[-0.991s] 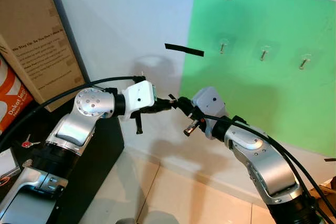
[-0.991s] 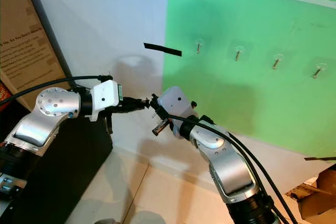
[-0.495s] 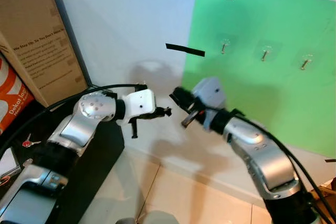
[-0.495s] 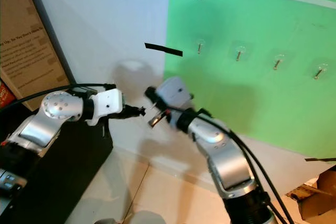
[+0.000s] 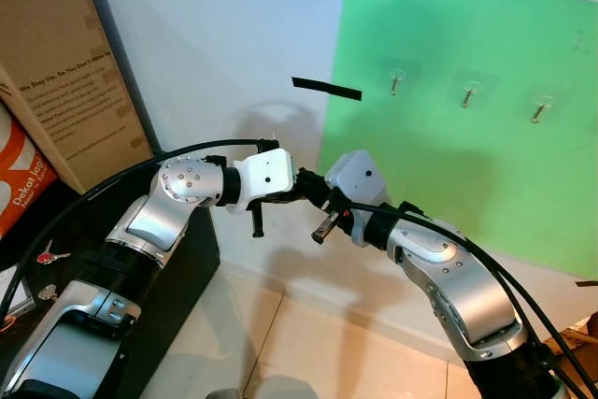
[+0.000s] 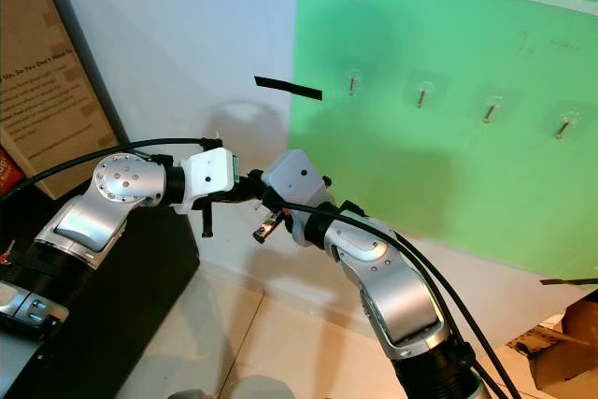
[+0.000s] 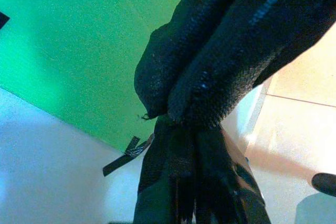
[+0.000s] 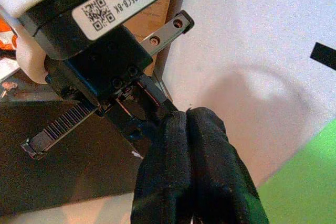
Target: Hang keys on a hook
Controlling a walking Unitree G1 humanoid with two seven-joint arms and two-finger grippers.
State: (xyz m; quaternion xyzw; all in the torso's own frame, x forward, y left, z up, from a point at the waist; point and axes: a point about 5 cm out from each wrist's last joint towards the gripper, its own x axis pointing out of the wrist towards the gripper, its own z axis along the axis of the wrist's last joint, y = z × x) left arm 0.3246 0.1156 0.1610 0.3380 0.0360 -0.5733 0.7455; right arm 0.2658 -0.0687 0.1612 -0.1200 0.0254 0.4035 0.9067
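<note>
**Both grippers meeting tip to tip, key lying far off on the table**

You are looking at two silver arms reaching in front of the white wall. The left gripper and the right gripper are touching at their tips, just below one short strip of black tape.

In the right eye view, four clear stick-on hooks are hanging in a row on the green sheet: first, second, third and fourth. In the left eye view you are getting three of them, as the frame edge is cutting off the row.

In the right wrist view, the right gripper's two padded black fingers are pressing flat against each other, and the left gripper's thin black fingers are converging into their tips. In the left wrist view, the left fingers are likewise lying closed together. Neither view is showing you whether anything is pinched at the meeting point.

One small red-headed key is lying on the black table at the far left. It is sitting well apart from both sets of jaws, near the brown cardboard box.
</note>
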